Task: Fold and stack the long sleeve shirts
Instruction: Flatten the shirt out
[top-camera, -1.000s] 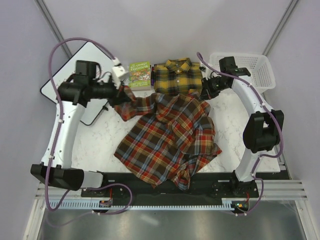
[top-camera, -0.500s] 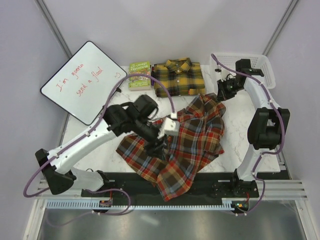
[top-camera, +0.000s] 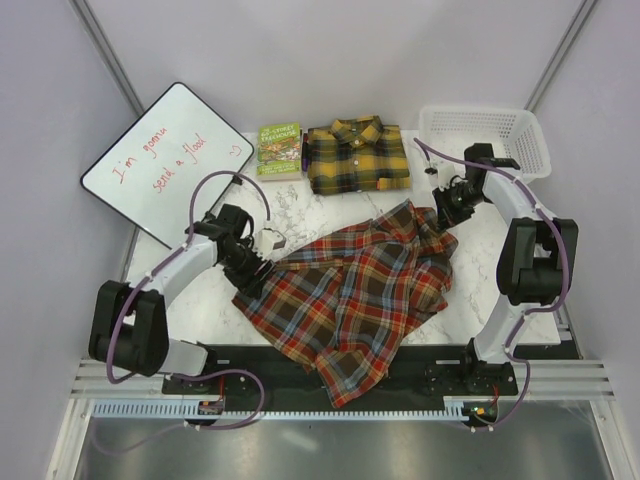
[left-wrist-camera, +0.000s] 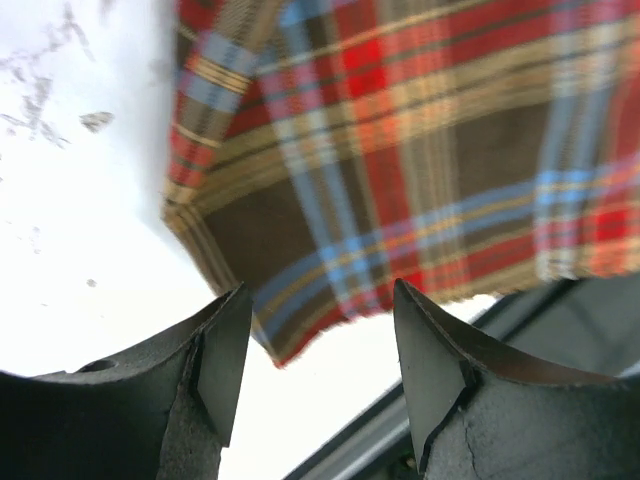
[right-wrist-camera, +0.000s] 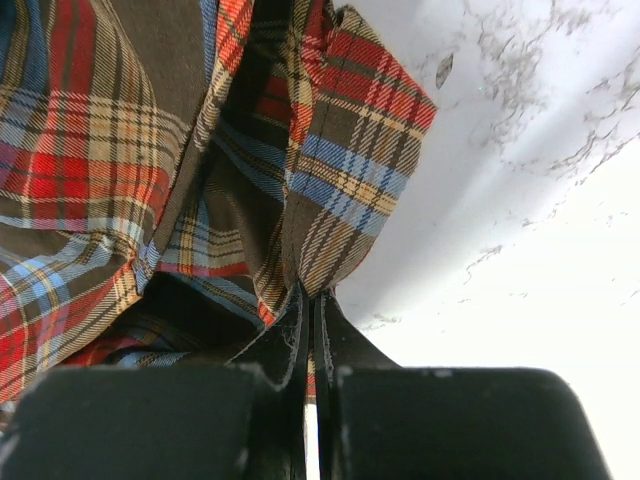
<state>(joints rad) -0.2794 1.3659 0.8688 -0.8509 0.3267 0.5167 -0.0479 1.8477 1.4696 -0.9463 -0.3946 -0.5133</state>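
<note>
Top external: red shirt (top-camera: 350, 290) rumpled on bench (top-camera: 300, 205), right hand (top-camera: 447, 203) clenched on its far-right edge, left hand (top-camera: 262, 272) released at its left edge; advise pinching that edge, then drawing cloth flat.

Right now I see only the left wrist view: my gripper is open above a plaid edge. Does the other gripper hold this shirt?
Observer: Yes. The right gripper is shut on a fold of the red-brown shirt, at its far right corner.
Operator: Is the second shirt ready?
Observer: The yellow and black shirt lies folded at the far side of the table, beside a green book.
Operator: Where on the shirt am I?
Observer: Your left gripper is at the left edge of the shirt, which lies spread and rumpled, not folded.
</note>
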